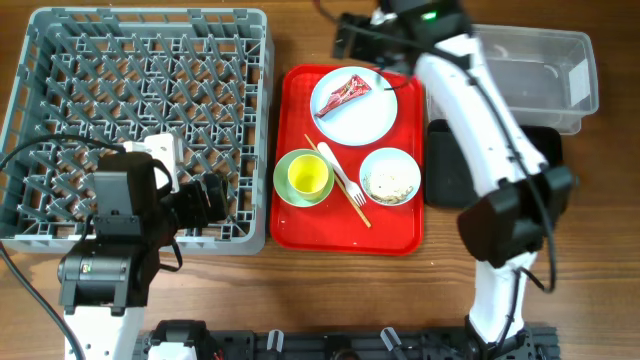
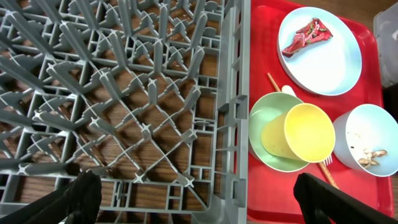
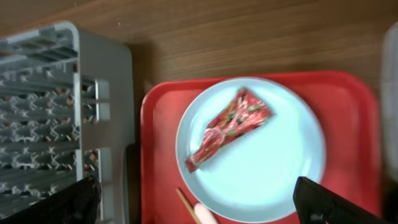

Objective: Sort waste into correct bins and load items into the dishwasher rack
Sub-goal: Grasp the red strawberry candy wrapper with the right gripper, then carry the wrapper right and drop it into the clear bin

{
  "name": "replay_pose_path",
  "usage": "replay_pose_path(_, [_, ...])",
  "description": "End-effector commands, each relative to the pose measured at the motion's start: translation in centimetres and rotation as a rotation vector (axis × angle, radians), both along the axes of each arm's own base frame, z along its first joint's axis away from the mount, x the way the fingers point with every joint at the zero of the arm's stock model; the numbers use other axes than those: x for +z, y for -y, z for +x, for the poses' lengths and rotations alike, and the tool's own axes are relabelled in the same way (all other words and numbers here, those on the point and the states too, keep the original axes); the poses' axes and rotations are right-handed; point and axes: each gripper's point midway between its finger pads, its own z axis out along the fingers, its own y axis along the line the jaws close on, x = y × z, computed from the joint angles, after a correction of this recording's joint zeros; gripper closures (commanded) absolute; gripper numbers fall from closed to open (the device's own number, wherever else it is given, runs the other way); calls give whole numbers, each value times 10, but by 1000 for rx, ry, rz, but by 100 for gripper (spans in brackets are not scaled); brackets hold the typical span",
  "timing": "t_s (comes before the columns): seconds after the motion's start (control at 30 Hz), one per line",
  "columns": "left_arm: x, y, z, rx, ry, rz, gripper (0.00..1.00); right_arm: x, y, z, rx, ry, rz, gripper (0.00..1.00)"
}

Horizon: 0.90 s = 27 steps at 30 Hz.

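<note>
When read from the left edge across: dishwasher rack [image 1: 268,130] with no dishes, pegs bare. Left gripper [image 1: 212,197] raised over its near right corner, fingers [image 2: 81,196] spread wide, holding nothing. Well apart from any waste, with the rack wall between it and the red tray [image 1: 300,220].

On that tray, nearest the rack, pale green bowl [image 1: 283,190] with yellow cup [image 1: 308,176] sitting inside it. Just right of the bowl, wooden stick [image 1: 312,146] and white fork [image 1: 345,180] lying side by side, both slanting from far left to near right.

Beyond them, white plate [image 1: 375,125] bearing the red-and-white wrapper [image 1: 345,93]. Long axis diagonal, thin end toward the near left, broad end toward the far right. At the tray's near right, white bowl [image 1: 372,165] with off-white food scraps [image 1: 390,186] at its bottom.

Right gripper [image 1: 352,40] hanging past the tray's far edge, just beyond the plate. Fingers [image 3: 78,199] apart and empty, wrapper roughly midway between them in the wrist view. Clearly the nearer hand for the wrapper: probably a short reach toward the near side and down, perhaps with a wrist turn to close across the narrow width. Nothing else on the plate to stand in the way.

Further right, black tray [image 1: 445,165] partly hidden beneath the right arm, clear tub [image 1: 530,60] by the red tray's far right corner. Both within easy carry; cannot tell which is meant for the wrapper.
</note>
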Motion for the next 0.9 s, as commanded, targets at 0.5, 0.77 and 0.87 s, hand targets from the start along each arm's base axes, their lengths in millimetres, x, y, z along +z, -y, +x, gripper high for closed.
replay_pose_path(0.5, [3, 3, 1, -8, -5, -9, 0, -166, -15, 7, -220, -240, -94, 5])
replay_pose_path(0.77, [3, 3, 0, -8, -9, -8, 0, -195, -5, -13, -221, -311, -137, 6])
replay_pose_path(0.87, [3, 3, 0, -8, -9, -8, 0, -201, -2, -20, -220, -335, -148, 23])
